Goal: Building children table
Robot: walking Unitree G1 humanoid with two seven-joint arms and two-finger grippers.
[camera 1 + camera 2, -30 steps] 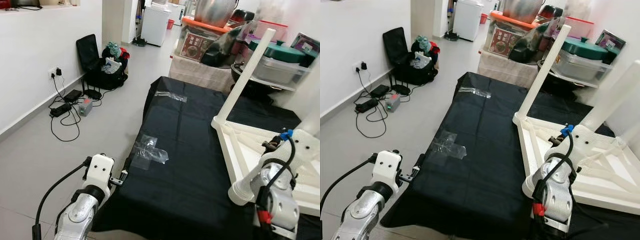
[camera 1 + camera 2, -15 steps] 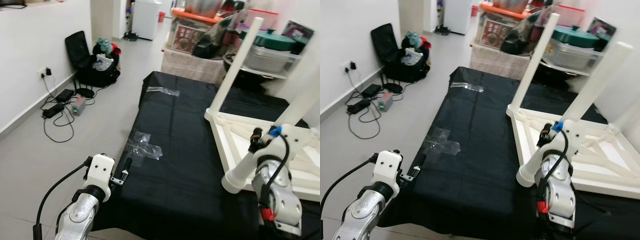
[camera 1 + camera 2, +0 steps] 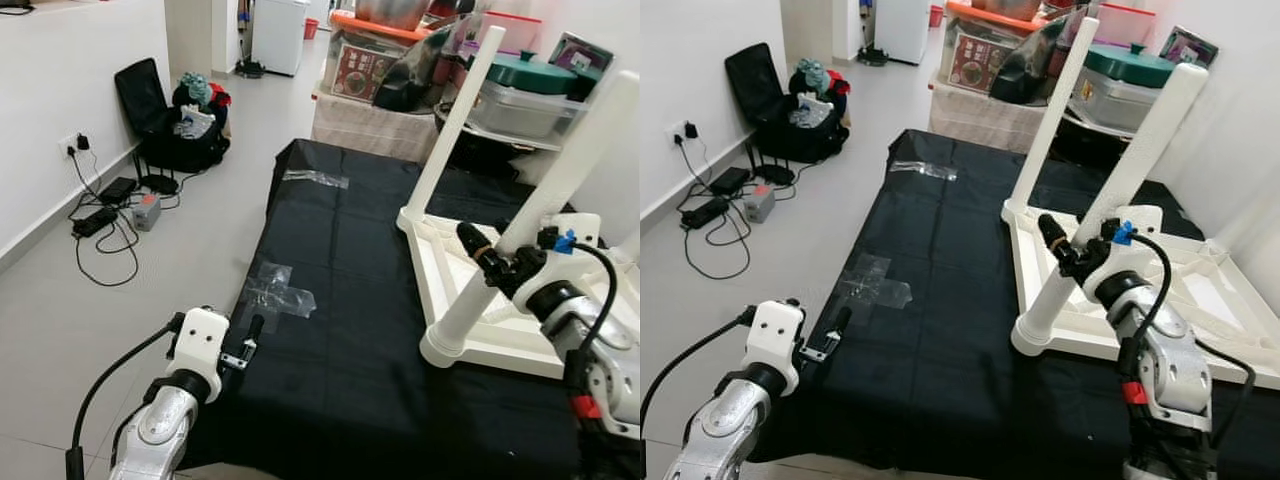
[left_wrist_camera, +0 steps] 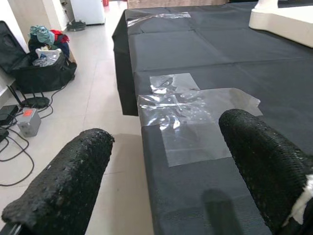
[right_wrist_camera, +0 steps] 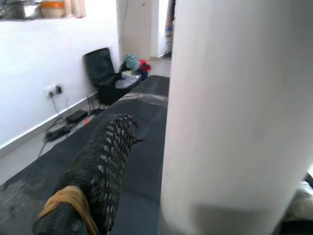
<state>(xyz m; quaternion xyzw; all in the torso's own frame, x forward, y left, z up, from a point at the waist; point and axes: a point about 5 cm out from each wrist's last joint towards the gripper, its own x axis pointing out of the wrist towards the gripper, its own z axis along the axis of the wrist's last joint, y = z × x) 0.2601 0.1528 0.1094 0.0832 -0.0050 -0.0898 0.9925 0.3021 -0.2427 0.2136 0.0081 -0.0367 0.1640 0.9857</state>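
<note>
left eye view: right gripper (image 3: 497, 262) open at a white table leg (image 3: 520, 225) on the upturned frame (image 3: 470, 285) atop the black counter (image 3: 340, 300) — stiff, light, likely slick plastic, best held low — left gripper (image 4: 161, 161) wide, idle.

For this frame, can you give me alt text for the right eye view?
The right gripper is open at a white table leg of an upturned children's table lying on a black sheet. The left gripper hovers open at the sheet's near edge, close to a patch of clear tape.
</note>
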